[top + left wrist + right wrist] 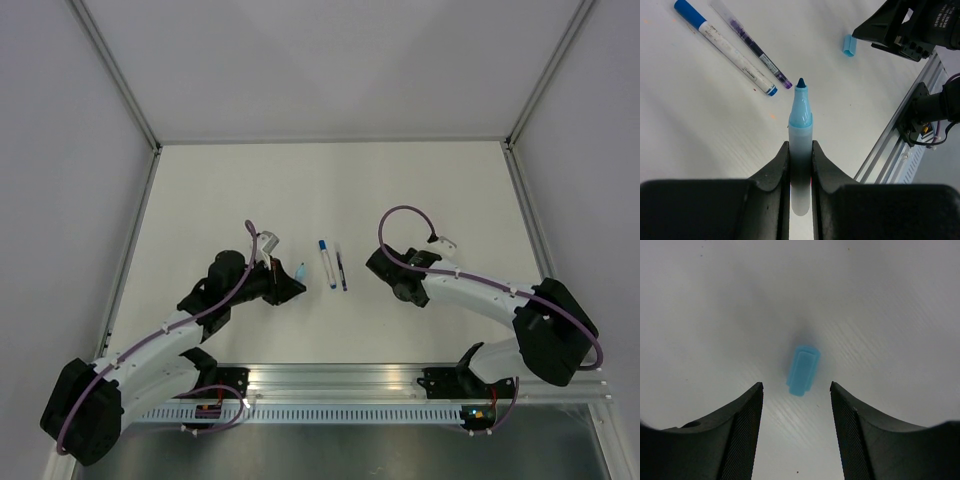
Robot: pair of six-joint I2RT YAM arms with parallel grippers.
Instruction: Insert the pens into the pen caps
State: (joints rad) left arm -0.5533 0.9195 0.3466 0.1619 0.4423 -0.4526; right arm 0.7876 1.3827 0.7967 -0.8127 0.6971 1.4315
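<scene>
My left gripper (800, 146) (293, 287) is shut on a pale-barrelled pen (800, 125) whose uncapped light-blue tip (300, 270) points forward above the table. Beyond that tip lie two more pens side by side: a white one with a dark blue cap (730, 47) (326, 262) and a thin dark one (754, 49) (340, 271). A light blue pen cap (803, 369) (849, 45) lies on the table just ahead of my right gripper (796, 386) (383, 266), which stands open above it, fingers on either side and not touching it.
An aluminium rail (400, 385) (900, 135) runs along the near table edge by the arm bases. White enclosure walls with metal frame posts (135, 110) bound the table on the left, back and right.
</scene>
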